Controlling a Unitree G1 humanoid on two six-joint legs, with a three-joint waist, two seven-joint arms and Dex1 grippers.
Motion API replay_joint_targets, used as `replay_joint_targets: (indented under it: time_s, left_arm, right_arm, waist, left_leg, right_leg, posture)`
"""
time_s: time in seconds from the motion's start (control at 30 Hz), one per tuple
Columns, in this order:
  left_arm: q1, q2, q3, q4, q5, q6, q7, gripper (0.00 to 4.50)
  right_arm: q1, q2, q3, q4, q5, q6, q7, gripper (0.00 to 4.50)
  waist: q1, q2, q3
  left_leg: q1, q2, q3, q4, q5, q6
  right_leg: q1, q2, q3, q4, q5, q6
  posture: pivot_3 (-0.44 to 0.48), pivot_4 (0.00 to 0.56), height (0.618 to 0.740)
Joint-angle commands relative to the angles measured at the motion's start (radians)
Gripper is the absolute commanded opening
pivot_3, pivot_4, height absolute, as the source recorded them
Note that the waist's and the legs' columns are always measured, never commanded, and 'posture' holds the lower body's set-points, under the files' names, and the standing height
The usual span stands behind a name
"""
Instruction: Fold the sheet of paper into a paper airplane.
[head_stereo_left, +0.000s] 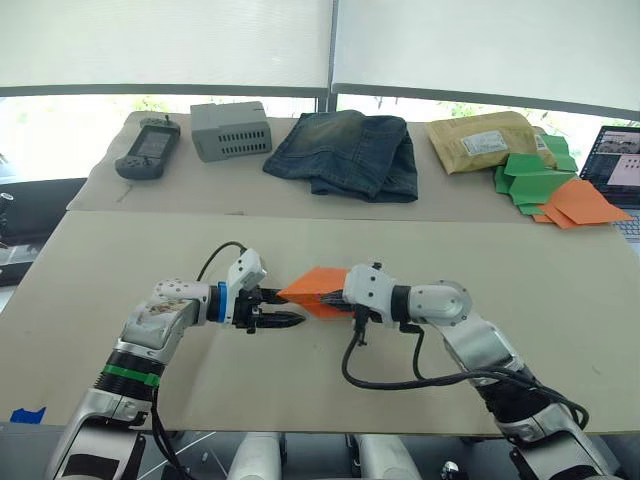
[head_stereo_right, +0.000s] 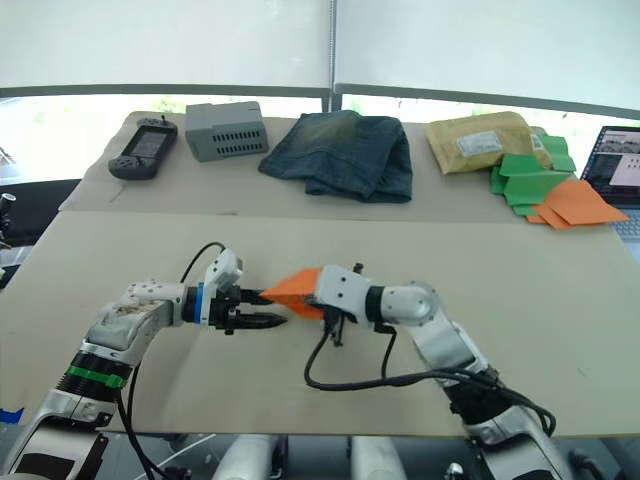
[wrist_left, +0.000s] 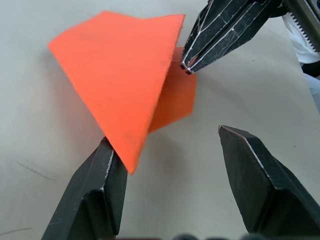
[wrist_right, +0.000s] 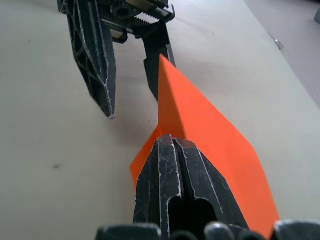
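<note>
No readable writing anywhere, so straight to the sheet of paper (head_stereo_left: 312, 290): bright orange, already folded into a layered wedge with one pointed corner, lifted just off the near table (head_stereo_left: 120, 250) at its middle. The right gripper (wrist_right: 173, 141) is clenched on the sheet's right edge. The left gripper (wrist_left: 170, 145) faces it with fingers spread, one black finger (wrist_left: 102, 175) touching the pointed tip. Far right, a pile of green and orange folded papers (head_stereo_left: 548, 186) lies beside a padded envelope (head_stereo_left: 484, 140).

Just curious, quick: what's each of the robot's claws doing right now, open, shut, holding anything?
Left gripper: open, one finger touching the orange sheet of paper.
Right gripper: shut on the sheet of paper.
</note>
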Motion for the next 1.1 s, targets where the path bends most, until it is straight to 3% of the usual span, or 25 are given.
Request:
replay_joint_targets:
  time_s: [0.03,0.23,0.47,0.7,1.1]
  left_arm:
    - [-0.031,-0.004,0.006,-0.009,0.006,-0.026,-0.007,2.93]
    - [-0.034,-0.005,0.005,-0.005,0.015,-0.033,-0.011,2.93]
    - [-0.041,-0.009,0.008,0.006,0.022,-0.038,-0.010,2.93]
    - [-0.042,-0.013,0.011,0.005,0.026,-0.037,-0.011,2.93]
    - [-0.045,-0.008,0.022,-0.014,-0.005,0.009,-0.030,2.93]
  right_arm:
    - [-0.001,-0.006,-0.026,-0.075,0.036,0.042,0.008,0.08]
    - [-0.110,0.031,-0.098,-0.051,0.050,0.052,-0.062,0.08]
    - [-0.184,0.039,-0.016,0.128,-0.021,-0.012,-0.047,0.08]
    - [-0.165,0.044,0.035,0.207,-0.045,-0.100,-0.010,0.08]
    - [-0.026,-0.001,0.035,0.070,-0.040,-0.075,0.010,0.08]
  waist:
    - [-0.001,0.000,0.000]
    - [-0.002,0.000,0.000]
    - [0.003,0.000,0.000]
    - [0.001,0.000,0.000]
    - [0.000,0.000,0.000]
  left_leg:
    - [0.000,0.000,0.000,0.000,0.000,0.000]
    - [0.000,0.000,0.000,0.000,0.000,0.000]
    - [0.000,0.000,0.000,0.000,0.000,0.000]
    - [-0.001,0.000,0.000,0.000,0.000,0.000]
    - [-0.001,0.000,0.000,0.000,0.000,0.000]
  right_leg:
    - [0.000,0.000,0.000,0.000,0.000,0.000]
    - [0.000,0.000,0.000,0.000,0.000,0.000]
    - [0.000,0.000,-0.001,-0.001,0.000,0.000]
    - [-0.001,0.000,0.000,0.000,0.001,-0.001]
    - [0.000,0.000,0.000,0.000,0.000,0.000]
  posture:
    - [0.000,0.150,0.728]
    - [0.000,0.150,0.728]
    - [0.000,0.150,0.728]
    - [0.000,0.150,0.728]
    - [0.000,0.150,0.728]
